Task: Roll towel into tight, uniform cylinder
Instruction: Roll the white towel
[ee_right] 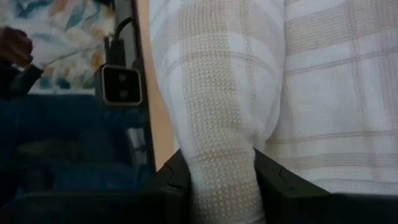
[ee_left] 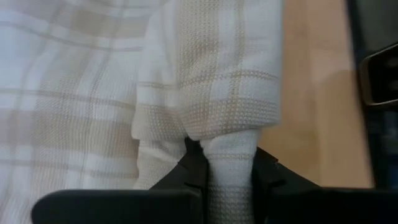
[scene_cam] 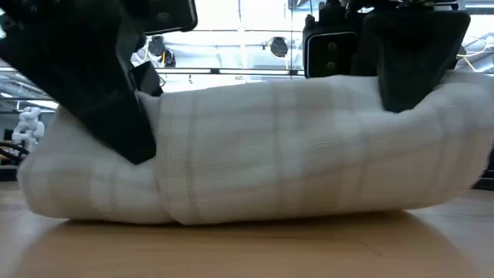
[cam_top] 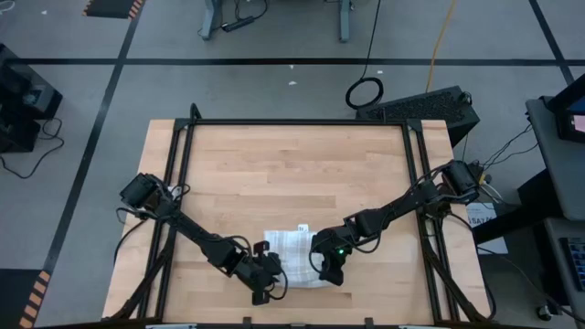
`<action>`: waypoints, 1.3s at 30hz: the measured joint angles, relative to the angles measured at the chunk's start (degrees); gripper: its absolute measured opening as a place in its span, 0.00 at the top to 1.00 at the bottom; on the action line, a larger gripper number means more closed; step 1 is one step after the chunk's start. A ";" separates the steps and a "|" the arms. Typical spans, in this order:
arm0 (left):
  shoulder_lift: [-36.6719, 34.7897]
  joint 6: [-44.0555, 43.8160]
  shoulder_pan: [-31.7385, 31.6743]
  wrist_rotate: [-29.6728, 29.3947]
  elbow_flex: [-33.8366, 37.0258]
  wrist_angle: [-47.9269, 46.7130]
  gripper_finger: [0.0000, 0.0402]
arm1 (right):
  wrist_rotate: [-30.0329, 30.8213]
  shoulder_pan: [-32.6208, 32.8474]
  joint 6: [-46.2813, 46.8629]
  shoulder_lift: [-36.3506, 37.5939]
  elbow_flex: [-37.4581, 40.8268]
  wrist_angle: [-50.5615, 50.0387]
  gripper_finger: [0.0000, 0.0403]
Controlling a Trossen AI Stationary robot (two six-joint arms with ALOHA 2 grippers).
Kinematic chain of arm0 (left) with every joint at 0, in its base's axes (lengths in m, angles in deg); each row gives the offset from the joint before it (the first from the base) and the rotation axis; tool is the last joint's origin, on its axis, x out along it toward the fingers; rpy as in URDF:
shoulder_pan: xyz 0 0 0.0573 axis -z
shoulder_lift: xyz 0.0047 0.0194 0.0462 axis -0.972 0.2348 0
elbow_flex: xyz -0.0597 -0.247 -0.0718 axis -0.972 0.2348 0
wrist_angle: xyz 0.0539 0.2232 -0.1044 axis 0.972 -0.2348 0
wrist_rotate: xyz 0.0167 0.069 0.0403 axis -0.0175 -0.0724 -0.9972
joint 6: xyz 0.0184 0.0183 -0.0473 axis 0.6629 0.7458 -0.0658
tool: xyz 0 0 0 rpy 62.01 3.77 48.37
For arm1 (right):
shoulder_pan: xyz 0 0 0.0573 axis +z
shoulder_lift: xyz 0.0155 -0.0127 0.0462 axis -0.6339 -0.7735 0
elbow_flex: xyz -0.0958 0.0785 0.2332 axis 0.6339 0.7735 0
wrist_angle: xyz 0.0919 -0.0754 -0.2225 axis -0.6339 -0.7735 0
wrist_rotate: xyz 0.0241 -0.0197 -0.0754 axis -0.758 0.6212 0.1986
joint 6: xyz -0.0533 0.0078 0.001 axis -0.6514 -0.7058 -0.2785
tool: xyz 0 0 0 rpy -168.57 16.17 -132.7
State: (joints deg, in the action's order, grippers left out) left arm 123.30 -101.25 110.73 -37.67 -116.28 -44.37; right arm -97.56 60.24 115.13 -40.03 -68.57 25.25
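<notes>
Both claws, left (cam_top: pixel 267 279) and right (cam_top: pixel 326 268), pinch towel (cam_top: pixel 294 253) ends.

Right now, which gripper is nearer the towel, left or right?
Neither: both are on it. The left gripper pinches a fold at the left end of the towel; the right gripper clamps a fold at its right end.

This is a robotics lab or test workshop. A butcher-block wooden bench (cam_top: pixel 292 174) in a black metal frame (cam_top: pixel 297 122) stands on a grey concrete floor (cam_top: pixel 274 87) marked with black tape lines (cam_top: pixel 274 61). Loose cables (cam_top: pixel 366 91), black equipment cases (cam_top: pixel 425 107) and hazard-striped mats (cam_top: pixel 111 7) surround it.
</notes>
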 joint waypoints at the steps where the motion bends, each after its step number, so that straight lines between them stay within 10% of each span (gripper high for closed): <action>1: 0.02 -0.01 -0.57 1.81 0.03 1.01 0.87 | -1.12 -0.22 -0.40 0.00 0.00 -0.05 0.79; 16: 0.13 1.08 -9.55 19.17 0.46 4.21 0.86 | -1.63 -1.20 -6.91 3.97 0.00 -6.07 0.38; 25: 0.15 -2.86 -11.84 21.76 0.48 3.98 0.86 | 22.07 7.70 -16.16 13.70 0.00 -12.00 0.20; 39: 0.20 -6.38 -12.86 22.97 0.46 3.32 0.86 | 47.77 19.01 -14.34 4.46 0.00 -7.48 0.05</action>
State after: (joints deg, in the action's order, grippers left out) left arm 123.50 -107.63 97.87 -14.70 -115.82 -41.05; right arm -49.79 79.26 100.79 -35.57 -68.57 17.77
